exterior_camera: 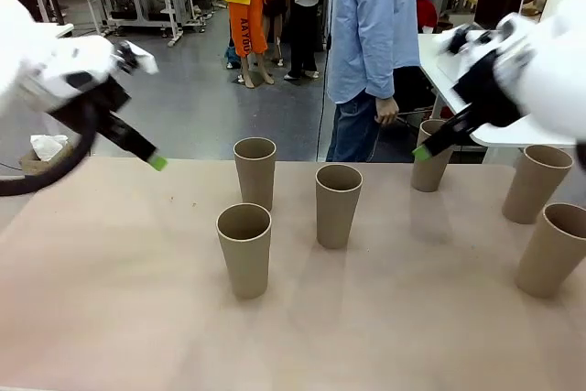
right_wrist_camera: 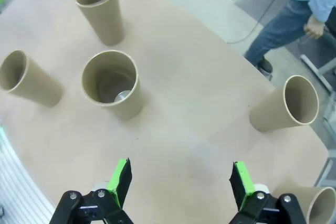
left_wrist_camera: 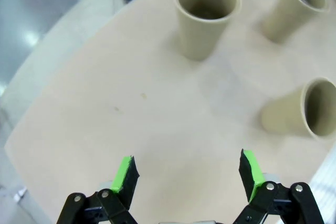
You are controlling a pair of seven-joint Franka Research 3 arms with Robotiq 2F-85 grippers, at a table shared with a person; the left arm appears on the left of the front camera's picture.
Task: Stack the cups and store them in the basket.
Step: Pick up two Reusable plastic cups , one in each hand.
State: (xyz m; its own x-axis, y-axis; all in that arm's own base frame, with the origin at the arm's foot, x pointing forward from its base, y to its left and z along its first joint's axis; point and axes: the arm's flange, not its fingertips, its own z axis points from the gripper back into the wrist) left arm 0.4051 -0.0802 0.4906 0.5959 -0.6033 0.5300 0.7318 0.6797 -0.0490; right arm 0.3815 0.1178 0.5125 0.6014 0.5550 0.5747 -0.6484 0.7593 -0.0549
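Plainly, six cups [exterior_camera: 337,205] stand upright, rims upward, on the table [exterior_camera: 110,281].

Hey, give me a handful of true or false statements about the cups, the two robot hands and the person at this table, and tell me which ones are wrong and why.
1. Six cups stand upright on the table. True.
2. The left hand is shut on a cup. False: it is open and empty, above bare table.
3. Two cups are already stacked. False: all six stand apart, none inside another.
4. The right hand is open and holds nothing. True.
5. A person in a light blue shirt stands at the far side. True.
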